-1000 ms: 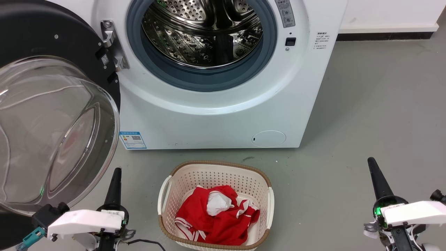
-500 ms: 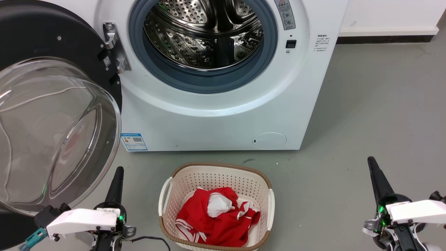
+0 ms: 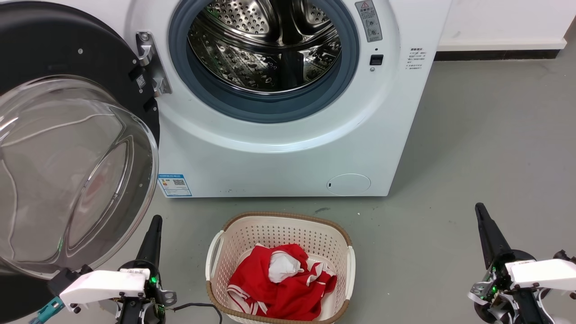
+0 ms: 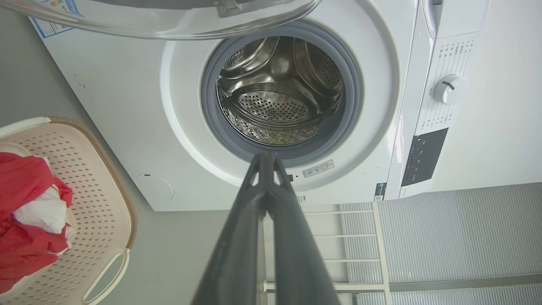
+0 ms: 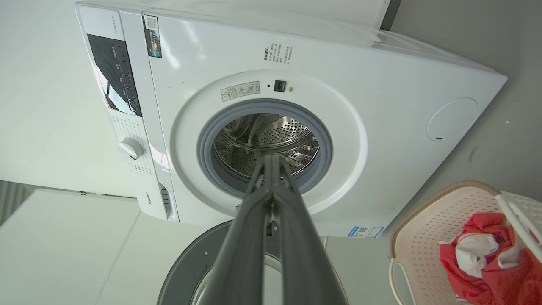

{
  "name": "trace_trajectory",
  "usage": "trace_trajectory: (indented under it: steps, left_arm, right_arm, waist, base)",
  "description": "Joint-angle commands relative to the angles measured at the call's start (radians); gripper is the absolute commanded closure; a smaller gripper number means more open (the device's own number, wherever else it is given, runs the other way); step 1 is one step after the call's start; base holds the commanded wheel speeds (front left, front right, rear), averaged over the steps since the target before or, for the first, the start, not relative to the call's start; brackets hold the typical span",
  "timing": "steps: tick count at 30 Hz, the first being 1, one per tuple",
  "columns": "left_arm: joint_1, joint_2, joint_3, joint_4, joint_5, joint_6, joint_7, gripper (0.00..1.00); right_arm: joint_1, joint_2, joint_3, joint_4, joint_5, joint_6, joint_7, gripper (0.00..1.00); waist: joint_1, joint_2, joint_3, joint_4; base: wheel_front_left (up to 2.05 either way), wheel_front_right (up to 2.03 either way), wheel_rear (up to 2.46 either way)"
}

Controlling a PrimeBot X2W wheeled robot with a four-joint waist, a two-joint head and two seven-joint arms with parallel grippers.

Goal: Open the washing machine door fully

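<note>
Swung out wide at 9 o'clock in the head view: big round glossy black washing machine door (image 3: 67,148) with its bulging clear glass bowl, hanging off the hinge beside the open steel drum (image 3: 265,45). Down at 7 o'clock, left gripper (image 3: 155,222) just beside the glass (contact hard to judge), jaws pressed together, holding nothing. Over at 4 o'clock, right gripper (image 3: 480,212), well apart from the door, fingers closed up, empty too. At 6 o'clock, cream perforated plastic basket (image 3: 279,222) with crumpled red cloth (image 3: 279,292).
</note>
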Motion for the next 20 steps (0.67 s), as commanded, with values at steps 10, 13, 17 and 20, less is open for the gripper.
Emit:
trace_trajectory:
  steps: [10,13,17,20]
  left_arm:
    - [-0.021,-0.002,0.007,0.011,-0.087,-0.007,0.022,1.00]
    - [-0.020,-0.002,0.007,0.015,-0.109,-0.008,0.028,1.00]
    - [-0.022,-0.002,0.008,0.019,-0.138,-0.009,0.036,1.00]
    - [-0.023,-0.003,0.009,0.022,-0.159,-0.010,0.040,1.00]
  right_arm:
    - [-0.025,0.000,-0.007,0.014,0.086,0.000,0.017,1.00]
    - [-0.021,0.001,-0.009,0.019,0.106,0.000,0.023,1.00]
    - [-0.024,0.002,-0.011,0.024,0.134,0.000,0.028,1.00]
    - [-0.026,0.003,-0.012,0.027,0.153,0.000,0.031,1.00]
  waist:
    - [0.0000,0.0000,-0.007,0.002]
    - [0.0000,0.0000,-0.009,0.003]
    - [0.0000,0.0000,-0.012,0.004]
    - [0.0000,0.0000,-0.014,0.004]
  base:
    - [0.00,0.00,0.00]
    - [0.00,0.00,0.00]
    - [0.00,0.00,0.00]
    - [0.00,0.00,0.00]
